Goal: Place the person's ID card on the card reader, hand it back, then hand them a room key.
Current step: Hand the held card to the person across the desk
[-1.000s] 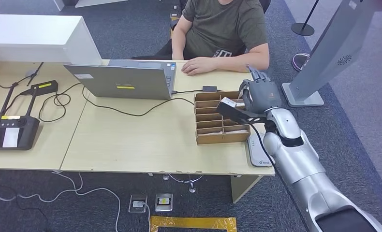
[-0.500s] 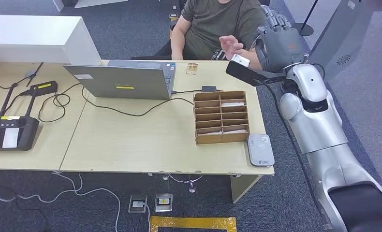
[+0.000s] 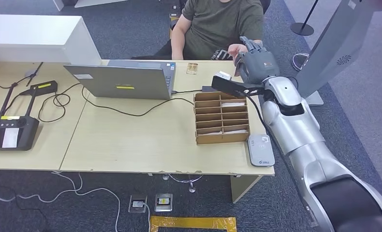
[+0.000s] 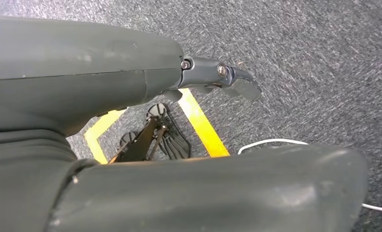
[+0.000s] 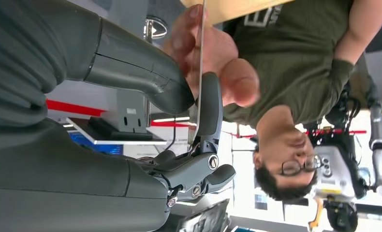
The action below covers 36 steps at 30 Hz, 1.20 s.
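Right now the right arm reaches up and fwd from the lower right of the head view, elbow bent, silver forearm angled across the table's [image 3: 131,145] far right corner. Right hand [image 3: 257,65] sits raised above the table edge, just beyond the cardboard key box [image 3: 222,117], back of the hand toward the camera, fingers pointing at the person [image 3: 218,24]. In the right wrist view the hand [image 5: 179,101] pinches a thin card [image 5: 199,63], seen edge-on, between thick thumb and a dark finger [image 5: 209,108]. Person's hand [image 5: 198,43] is on the card's far end too, so both grip it. Can't tell from the frames if it's the ID or a room key. A small card [image 3: 192,68] lies flat on the table near the person, between laptop [image 3: 126,79] and right hand. Card reader [image 3: 260,150] sits on the near right table corner, beside the box, nothing on it.

Left hand [image 4: 213,79] hangs low over grey carpet w/ yellow tape; fingers partly curled, nothing visible in them, but can't tell the pose for sure.
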Each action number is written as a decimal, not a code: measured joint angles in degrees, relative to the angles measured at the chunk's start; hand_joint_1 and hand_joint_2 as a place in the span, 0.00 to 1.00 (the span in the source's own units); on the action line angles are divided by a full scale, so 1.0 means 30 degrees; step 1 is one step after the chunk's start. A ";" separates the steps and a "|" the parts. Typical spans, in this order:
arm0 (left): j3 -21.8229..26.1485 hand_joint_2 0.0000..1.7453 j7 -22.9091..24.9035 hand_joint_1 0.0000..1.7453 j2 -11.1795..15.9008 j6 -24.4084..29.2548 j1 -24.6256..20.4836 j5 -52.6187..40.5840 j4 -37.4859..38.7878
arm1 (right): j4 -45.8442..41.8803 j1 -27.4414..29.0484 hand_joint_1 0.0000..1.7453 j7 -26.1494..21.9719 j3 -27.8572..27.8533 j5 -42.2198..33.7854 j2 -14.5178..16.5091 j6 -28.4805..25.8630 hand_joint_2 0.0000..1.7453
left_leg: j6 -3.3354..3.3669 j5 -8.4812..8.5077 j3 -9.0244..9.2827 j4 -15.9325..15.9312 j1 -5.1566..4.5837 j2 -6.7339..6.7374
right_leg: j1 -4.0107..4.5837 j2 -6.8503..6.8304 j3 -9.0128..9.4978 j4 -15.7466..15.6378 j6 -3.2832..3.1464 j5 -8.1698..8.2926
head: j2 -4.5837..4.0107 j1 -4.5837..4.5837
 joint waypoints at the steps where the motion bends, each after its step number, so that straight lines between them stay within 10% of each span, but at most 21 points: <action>1: -0.0018 0.00 0.0035 0.00 -0.0002 0.0004 0.0010 0.0000 0.0000 | 0.0279 -0.0065 1.00 0.0011 0.0053 0.0042 0.0120 0.0073 1.00 | 0.0000 0.0000 -0.0001 0.0000 0.0001 -0.0006 | 0.0001 -0.0008 0.0000 0.0001 0.0000 0.0000 | 0.0000 0.0002; 15: -0.0051 0.00 0.0091 0.00 -0.0013 0.0138 0.0132 0.0000 0.0000 | 0.2308 -0.0463 0.98 0.0541 0.0419 0.0488 0.0749 0.0113 1.00 | 0.0000 0.0001 -0.0008 0.0001 0.0001 -0.0019 | 0.0002 -0.0020 0.0000 -0.0006 0.0000 -0.0001 | 0.0000 0.0002; 19: -0.0064 0.00 0.0091 0.00 -0.0011 0.0127 0.0137 0.0000 0.0000 | 0.2605 -0.0482 0.00 0.0804 0.0547 0.0625 0.0740 0.0002 1.00 | 0.0000 0.0001 -0.0006 0.0002 0.0001 -0.0018 | 0.0003 -0.0015 -0.0003 -0.0007 0.0000 -0.0001 | 0.0000 0.0002; 25: -0.0091 0.00 0.0091 0.00 0.0027 -0.0208 0.0154 0.0000 0.0000 | 0.2918 -0.0516 0.00 0.1204 0.0627 0.1138 0.0674 -0.1435 1.00 | 0.0000 0.0001 -0.0001 0.0001 0.0002 -0.0017 | 0.0003 -0.0010 -0.0004 -0.0007 0.0000 0.0000 | 0.0000 0.0002; 29: -0.0091 0.00 0.0093 0.00 0.0310 -0.1113 0.0193 0.0000 0.0000 | 0.3135 -0.0620 0.00 0.1186 0.0691 0.1286 0.0621 -0.1636 0.00 | 0.0000 0.0001 0.0002 0.0001 0.0004 -0.0012 | 0.0006 -0.0004 -0.0003 -0.0005 0.0000 0.0000 | 0.0000 0.0004; 36: -0.0091 0.00 0.0078 0.00 0.0546 -0.0732 0.0433 0.0000 0.0004 | 0.3421 -0.0810 0.00 0.0739 0.0712 0.1299 0.0185 -0.4399 0.00 | -0.0001 0.0001 0.0008 0.0004 0.0003 -0.0009 | 0.0006 0.0001 -0.0004 -0.0008 0.0000 0.0000 | 0.0000 0.0002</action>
